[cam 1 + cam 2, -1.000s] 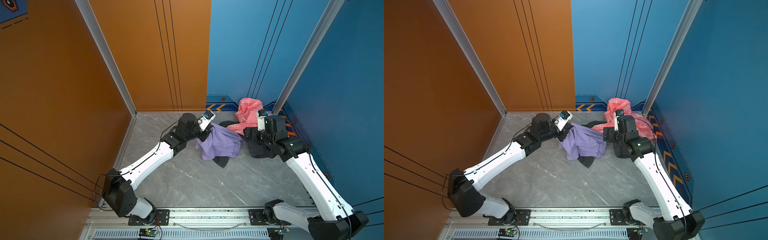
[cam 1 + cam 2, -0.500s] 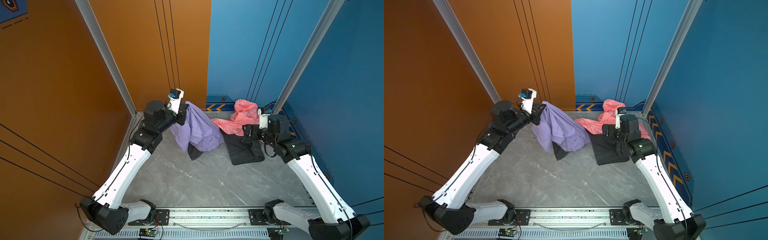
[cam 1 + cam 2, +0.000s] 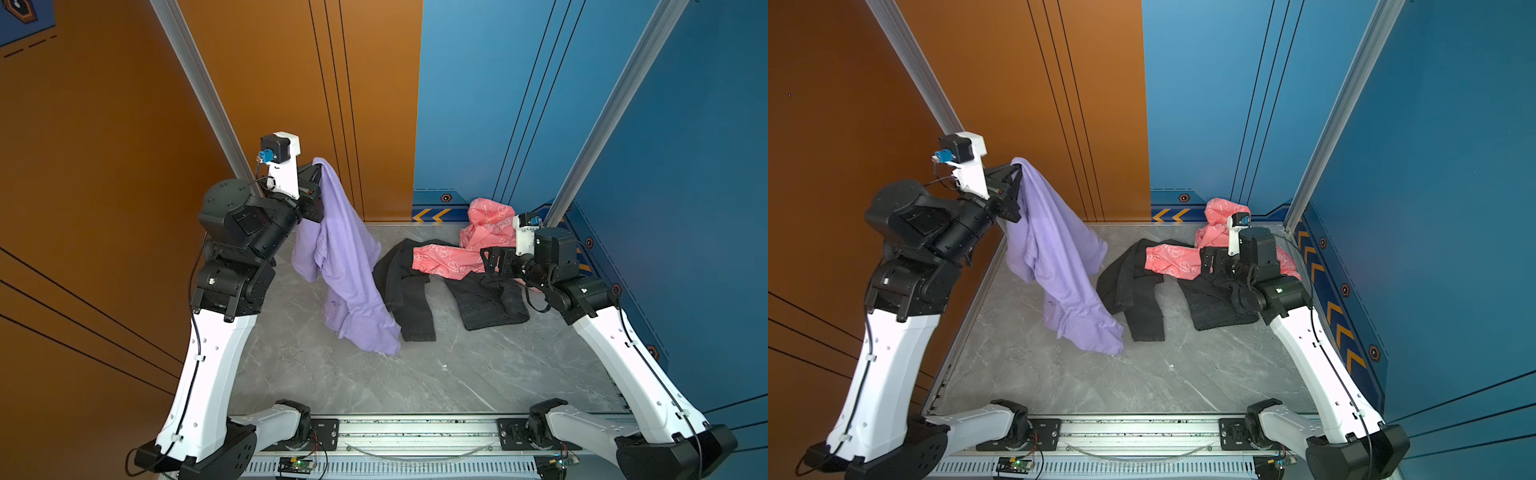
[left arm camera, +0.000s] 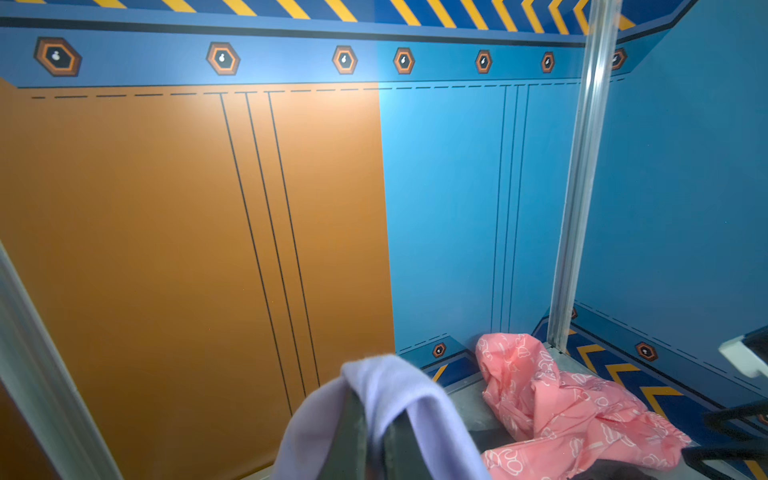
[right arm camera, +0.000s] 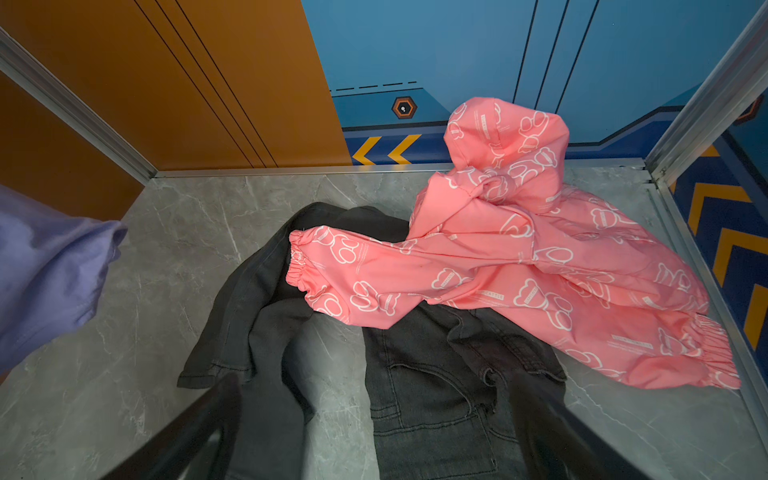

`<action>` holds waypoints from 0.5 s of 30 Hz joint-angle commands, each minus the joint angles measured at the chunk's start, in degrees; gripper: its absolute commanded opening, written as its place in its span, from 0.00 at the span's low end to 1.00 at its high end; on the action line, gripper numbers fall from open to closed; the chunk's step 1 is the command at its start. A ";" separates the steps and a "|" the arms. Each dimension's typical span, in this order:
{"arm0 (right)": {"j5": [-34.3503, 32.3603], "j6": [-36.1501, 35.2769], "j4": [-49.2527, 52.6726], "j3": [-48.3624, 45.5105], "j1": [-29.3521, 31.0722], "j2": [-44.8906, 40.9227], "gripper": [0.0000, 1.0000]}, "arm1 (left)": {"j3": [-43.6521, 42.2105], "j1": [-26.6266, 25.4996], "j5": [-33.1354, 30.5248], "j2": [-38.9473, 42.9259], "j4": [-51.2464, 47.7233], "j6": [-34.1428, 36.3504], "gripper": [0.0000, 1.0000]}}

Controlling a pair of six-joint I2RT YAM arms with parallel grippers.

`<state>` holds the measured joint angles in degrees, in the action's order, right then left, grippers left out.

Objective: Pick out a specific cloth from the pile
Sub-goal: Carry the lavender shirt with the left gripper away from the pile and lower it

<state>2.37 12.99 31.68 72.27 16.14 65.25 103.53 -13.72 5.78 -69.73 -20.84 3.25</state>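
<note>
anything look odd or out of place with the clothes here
Mostly fine: the lavender top hangs from the shut left tool, but its lower end seems to rest on the table beside the black trousers. A sleeve of the pink jacket lies across those trousers.

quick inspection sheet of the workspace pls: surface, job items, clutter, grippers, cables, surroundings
surface: grey marble-look table
job's things: lavender cloth raised, hanging from the left gripper, lower end down by the table; pile at the right rear, pink jacket lying over black trousers
clutter: nothing seen
grippers: left gripper shut on the cloth's top; right gripper open, well above the pile, holding nothing
cables: black cables run along both arms, no snag seen
surroundings: orange wall, blue wall, aluminium posts
</note>
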 commanded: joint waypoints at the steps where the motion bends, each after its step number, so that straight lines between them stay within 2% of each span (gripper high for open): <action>1: 2.14 0.81 -1.17 -0.85 -0.12 0.21 1.00 | 0.87 1.79 -3.45 0.17 -2.07 1.91 0.00; 9: 4.35 1.68 -2.10 -0.55 0.61 2.19 1.00 | 0.58 5.10 -8.12 -4.02 -3.42 1.99 0.00; 15: 4.52 1.82 -2.17 0.05 1.39 3.20 1.00 | 6.54 6.74 -19.84 -13.43 -3.36 2.80 0.00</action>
<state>6.02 14.00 30.83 72.14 17.06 68.16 106.30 -8.29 -6.22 -80.36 -25.71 4.95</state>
